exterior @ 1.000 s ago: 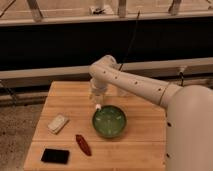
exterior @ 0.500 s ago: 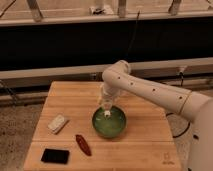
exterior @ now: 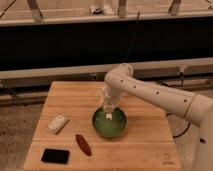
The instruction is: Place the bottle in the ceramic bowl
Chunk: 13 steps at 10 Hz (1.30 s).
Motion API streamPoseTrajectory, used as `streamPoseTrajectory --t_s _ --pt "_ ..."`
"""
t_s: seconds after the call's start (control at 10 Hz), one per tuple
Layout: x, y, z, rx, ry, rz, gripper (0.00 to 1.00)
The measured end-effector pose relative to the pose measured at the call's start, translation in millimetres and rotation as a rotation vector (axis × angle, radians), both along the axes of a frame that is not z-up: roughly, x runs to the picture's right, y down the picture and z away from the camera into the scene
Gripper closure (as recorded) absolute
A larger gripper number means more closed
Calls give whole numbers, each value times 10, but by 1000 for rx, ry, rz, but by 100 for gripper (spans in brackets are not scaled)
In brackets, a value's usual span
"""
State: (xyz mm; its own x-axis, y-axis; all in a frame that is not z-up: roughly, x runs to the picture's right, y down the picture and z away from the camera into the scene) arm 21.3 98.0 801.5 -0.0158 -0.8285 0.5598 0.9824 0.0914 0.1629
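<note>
The green ceramic bowl (exterior: 123,125) sits on the wooden table (exterior: 145,147), near its middle. My gripper (exterior: 108,112) points down over the bowl's far left part, just above its inside. It is shut on the small pale bottle (exterior: 108,117), which hangs upright with its whitish end down over the bowl. I cannot tell whether the bottle touches the bowl's floor. The white arm reaches in from the right.
A flat white block (exterior: 58,123) lies to the left of the bowl. A dark red oblong thing (exterior: 82,144) lies at the bowl's front left. A flat black rectangle (exterior: 55,155) is near the front left corner. A dark wall and rail run behind the table.
My gripper carried the bottle from behind and left of the bowl to the right and forward, at about the same height, to over the bowl's opening. The other items have not moved.
</note>
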Motion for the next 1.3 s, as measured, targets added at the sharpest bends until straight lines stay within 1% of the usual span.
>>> streamPoseTrajectory --t_s 0.6,1.1,1.3 --pt "49 88 -20 -15 -13 3 100" --pt "70 123 -20 -19 -20 -1 99" --pt "80 144 -22 -20 -23 -2 86"
